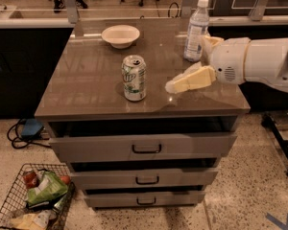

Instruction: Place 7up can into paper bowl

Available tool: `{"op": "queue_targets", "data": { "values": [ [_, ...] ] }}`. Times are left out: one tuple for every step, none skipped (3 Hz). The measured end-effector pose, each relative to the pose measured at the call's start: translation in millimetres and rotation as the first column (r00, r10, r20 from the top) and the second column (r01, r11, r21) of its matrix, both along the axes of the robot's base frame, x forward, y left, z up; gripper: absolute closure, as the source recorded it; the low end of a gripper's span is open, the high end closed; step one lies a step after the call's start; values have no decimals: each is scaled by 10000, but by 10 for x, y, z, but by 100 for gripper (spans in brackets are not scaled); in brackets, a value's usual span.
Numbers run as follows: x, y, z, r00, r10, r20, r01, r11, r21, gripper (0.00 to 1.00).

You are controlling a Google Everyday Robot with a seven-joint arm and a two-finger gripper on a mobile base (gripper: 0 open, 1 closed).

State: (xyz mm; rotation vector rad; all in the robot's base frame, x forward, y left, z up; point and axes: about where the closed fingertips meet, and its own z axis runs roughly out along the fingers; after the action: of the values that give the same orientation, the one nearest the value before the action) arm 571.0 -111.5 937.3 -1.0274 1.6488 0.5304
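Step in hand: approach to the 7up can (134,78), not yet grasped, by my reading.
Gripper (183,82): low over the cabinet top (86,80), right of the can and apart from it, tip pointing toward the can; holds nothing; it is fully open.
7up can: upright near the front middle of the top, on its own.
Doing it well: come in level from the right at mid-height of the can, centre it before closing, and avoid nudging it, since a light can probably tips or slides easily on this glossy surface.
Mind: plastic bottle (196,30) stands just behind the wrist; keep the arm off it on the lift.
Paper bowl (120,42): back of the top, behind the can and well apart; nothing in it.
Carry: lift above the rim, then lower inside.
Wire basket (7,200): on the floor, front left; holds crumpled packets.
Drawers: shut, contents unseen.
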Motion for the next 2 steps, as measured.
{"op": "queue_targets", "data": {
  "values": [
    [74,262,-157,9995,202,224,-218,9968,766,0],
    [166,563,-286,9981,419,443,-478,9888,1412,0]
  ]
}}
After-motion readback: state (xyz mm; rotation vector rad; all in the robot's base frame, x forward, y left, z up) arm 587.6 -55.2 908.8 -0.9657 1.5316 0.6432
